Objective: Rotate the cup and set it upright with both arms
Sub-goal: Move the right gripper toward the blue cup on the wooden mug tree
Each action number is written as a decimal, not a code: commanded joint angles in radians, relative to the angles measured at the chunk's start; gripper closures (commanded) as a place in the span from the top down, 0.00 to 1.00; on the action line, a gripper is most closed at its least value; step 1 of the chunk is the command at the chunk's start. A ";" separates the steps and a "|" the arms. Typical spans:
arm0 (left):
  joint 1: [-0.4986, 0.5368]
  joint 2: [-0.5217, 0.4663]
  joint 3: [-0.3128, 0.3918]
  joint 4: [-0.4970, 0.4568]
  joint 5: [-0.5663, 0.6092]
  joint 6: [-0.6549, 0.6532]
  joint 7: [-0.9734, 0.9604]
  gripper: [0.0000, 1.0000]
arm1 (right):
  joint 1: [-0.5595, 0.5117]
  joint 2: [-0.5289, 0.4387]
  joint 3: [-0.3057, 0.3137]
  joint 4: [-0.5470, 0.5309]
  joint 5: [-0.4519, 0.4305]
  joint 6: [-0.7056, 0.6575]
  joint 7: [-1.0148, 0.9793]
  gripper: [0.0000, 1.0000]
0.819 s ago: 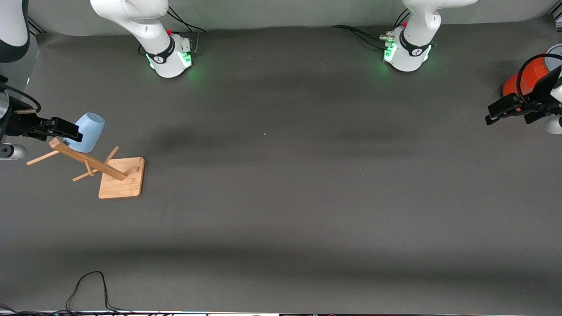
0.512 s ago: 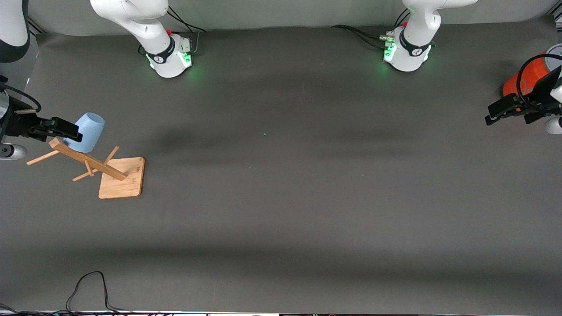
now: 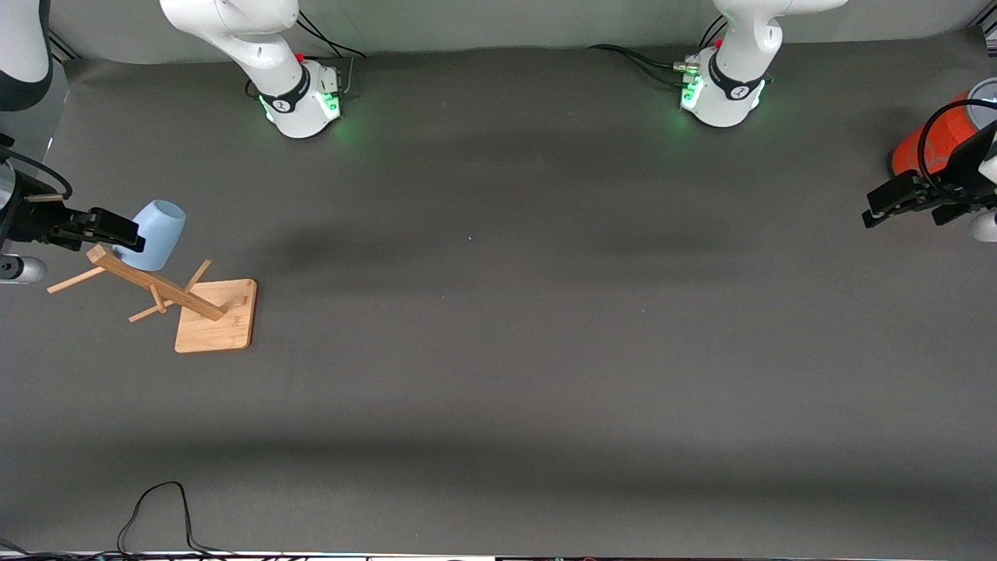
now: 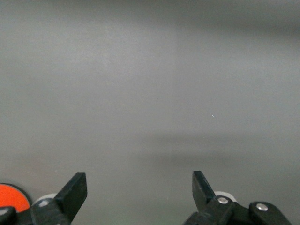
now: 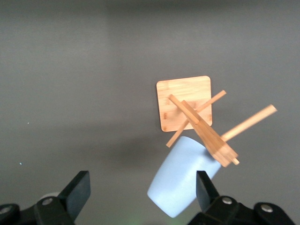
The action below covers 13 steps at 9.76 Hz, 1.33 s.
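The light blue cup (image 3: 153, 231) sits tilted at the top of a wooden peg rack (image 3: 156, 284), at the right arm's end of the table. I cannot tell whether a peg holds it. My right gripper (image 3: 128, 231) is open and well above the cup, its fingertips still far over it. In the right wrist view the cup (image 5: 183, 178) lies well below the right gripper (image 5: 142, 185), and nothing is gripped. My left gripper (image 3: 874, 212) is open and empty over the left arm's end of the table; it also shows in the left wrist view (image 4: 139, 183).
The rack's square bamboo base (image 3: 210, 327) rests on the dark mat nearer the camera than the cup, with thin pegs sticking out. A large orange can (image 3: 931, 144) stands by the left gripper. A black cable (image 3: 156, 514) lies at the front edge.
The left gripper has shifted very slightly beside the orange can. The right gripper, the cup and the rack have not moved.
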<state>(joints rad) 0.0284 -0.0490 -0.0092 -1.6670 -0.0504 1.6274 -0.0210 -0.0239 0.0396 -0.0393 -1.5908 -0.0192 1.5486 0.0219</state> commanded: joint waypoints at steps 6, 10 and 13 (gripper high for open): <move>0.004 0.008 -0.001 -0.005 -0.006 0.028 0.013 1.00 | -0.001 -0.204 -0.083 -0.238 -0.004 0.068 0.178 1.00; 0.005 0.014 -0.001 -0.007 -0.009 0.045 0.013 1.00 | -0.002 -0.188 -0.085 -0.236 0.001 0.059 0.553 1.00; 0.008 0.011 0.003 -0.005 -0.014 0.048 0.013 1.00 | -0.008 -0.135 -0.108 -0.251 0.051 0.068 0.556 1.00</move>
<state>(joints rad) 0.0310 -0.0299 -0.0063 -1.6684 -0.0528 1.6637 -0.0208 -0.0275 -0.1152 -0.1339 -1.8345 0.0077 1.6047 0.5567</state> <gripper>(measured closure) 0.000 0.000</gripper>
